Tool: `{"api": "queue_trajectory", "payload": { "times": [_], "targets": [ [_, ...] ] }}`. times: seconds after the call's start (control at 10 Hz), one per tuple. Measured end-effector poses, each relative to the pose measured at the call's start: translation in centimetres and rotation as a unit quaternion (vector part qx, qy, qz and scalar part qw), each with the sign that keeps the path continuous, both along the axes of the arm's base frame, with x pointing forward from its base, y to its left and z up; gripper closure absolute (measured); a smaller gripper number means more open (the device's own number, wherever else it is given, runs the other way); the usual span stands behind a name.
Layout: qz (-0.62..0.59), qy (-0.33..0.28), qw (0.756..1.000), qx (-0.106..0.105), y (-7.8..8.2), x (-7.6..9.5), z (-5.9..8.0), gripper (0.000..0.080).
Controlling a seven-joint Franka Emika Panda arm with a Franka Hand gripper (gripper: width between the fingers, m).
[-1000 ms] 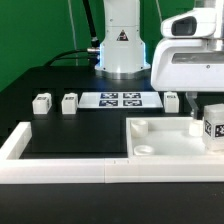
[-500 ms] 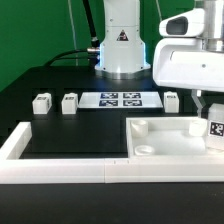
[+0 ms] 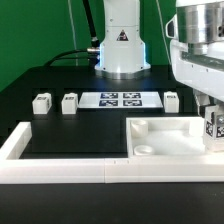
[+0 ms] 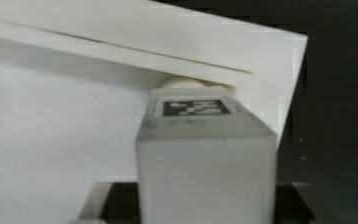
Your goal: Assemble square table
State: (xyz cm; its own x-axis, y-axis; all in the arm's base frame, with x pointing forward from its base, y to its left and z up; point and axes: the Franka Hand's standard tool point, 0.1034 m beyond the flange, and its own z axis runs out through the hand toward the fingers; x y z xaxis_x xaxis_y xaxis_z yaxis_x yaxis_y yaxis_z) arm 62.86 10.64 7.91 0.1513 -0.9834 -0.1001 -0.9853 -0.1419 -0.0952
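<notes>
Within claw (image 4: 204, 203), tagged leg block (image 3: 214, 128)

A black table (image 3: 60, 120) is shown. The marker board (image 3: 120, 100) is laid flat toward the back. One leg block (image 3: 41, 102) and a second leg block (image 3: 69, 101) are set on the exterior view's left of it, apart. A third leg block (image 3: 171, 99) is set just right of it. A white border rail (image 3: 60, 172) is laid along the front and left, and the square table top (image 3: 165, 148) is placed just behind its front stretch.

Wide exterior; wrist close-up; shared leg block (image 3: 213, 127) (image 4: 202, 150)
</notes>
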Motion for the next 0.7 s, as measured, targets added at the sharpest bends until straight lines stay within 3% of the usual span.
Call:
{"api": "queue_trajectory", "payload": {
  "times": [0.1,0.2,0.3,0.4,0.5,0.6,0.7],
  "targets": [
    [0.001,0.000,1.000,0.000,0.0,0.0,0.0,0.0509],
    [0.018,-0.002,1.000,-0.002,0.0,0.0,-0.1,0.0428],
    [0.037,-0.003,0.999,-0.007,0.1,0.0,-0.1,0.0428],
    [0.147,-0.010,0.989,-0.033,0.5,0.0,-0.1,0.0245],
    [0.268,-0.017,0.962,-0.054,1.1,-0.1,-0.3,0.0169],
    [0.261,-0.018,0.964,-0.048,0.9,-0.1,-0.3,0.0156],
    [0.305,-0.021,0.951,-0.054,0.7,0.0,-0.3,0.0156]
  ]
}}
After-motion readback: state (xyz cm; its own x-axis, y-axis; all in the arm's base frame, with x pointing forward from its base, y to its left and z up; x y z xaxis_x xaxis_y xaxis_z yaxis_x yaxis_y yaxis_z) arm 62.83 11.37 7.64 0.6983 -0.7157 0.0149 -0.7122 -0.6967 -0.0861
